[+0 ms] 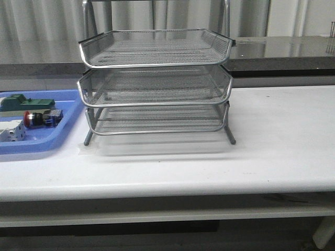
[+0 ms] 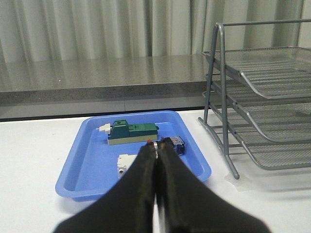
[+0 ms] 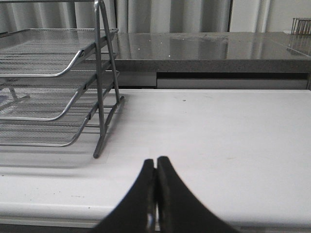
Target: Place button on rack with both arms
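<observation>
1. The small red-headed push button [image 1: 41,118] lies on its side in the flat blue plastic tray [image 1: 47,142], long axis across the table, left of the silver wire-mesh rack [image 1: 156,83].
2. The left gripper [image 2: 155,148], jaws clenched empty, faces the button directly and looks the nearer.
3. The right gripper [image 3: 156,165], also clenched empty, sits beyond the rack's far side.

The blue tray [image 1: 52,138] is cut off at the front view's left edge, and the left jaws partly hide the button [image 2: 176,144]

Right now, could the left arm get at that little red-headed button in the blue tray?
Probably yes. The button lies uncovered in the blue tray, straight ahead of the left gripper, with nothing between them. The green block and white block lie apart from it. The fingers are shut, so they must open first.
</observation>
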`<state>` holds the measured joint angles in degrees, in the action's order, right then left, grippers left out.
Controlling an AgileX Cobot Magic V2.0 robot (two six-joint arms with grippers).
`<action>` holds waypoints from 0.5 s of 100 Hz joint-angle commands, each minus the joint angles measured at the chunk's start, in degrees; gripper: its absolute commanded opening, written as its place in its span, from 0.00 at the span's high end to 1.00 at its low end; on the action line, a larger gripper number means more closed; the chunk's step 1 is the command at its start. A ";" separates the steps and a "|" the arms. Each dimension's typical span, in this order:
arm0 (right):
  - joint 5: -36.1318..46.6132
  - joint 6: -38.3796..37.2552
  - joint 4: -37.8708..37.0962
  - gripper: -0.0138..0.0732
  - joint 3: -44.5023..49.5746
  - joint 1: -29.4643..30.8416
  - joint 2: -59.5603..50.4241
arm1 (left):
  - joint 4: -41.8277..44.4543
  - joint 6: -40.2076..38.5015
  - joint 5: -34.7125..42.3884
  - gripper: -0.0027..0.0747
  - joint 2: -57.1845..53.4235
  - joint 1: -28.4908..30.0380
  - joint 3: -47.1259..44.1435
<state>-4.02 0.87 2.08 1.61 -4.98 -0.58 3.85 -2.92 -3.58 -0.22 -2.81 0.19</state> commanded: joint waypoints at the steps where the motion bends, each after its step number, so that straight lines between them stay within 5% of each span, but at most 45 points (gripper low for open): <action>1: 4.38 -0.02 -0.44 0.91 -1.13 0.42 -1.18 | -0.44 -0.69 4.62 0.99 -1.85 0.09 -3.23; 50: 4.86 0.66 -0.93 0.91 -1.13 0.42 -1.18 | -0.44 -0.69 4.62 0.99 -1.85 0.09 -3.23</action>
<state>-4.02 0.87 2.08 1.61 -4.98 -0.58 3.85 -2.92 -3.58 -0.22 -2.81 0.19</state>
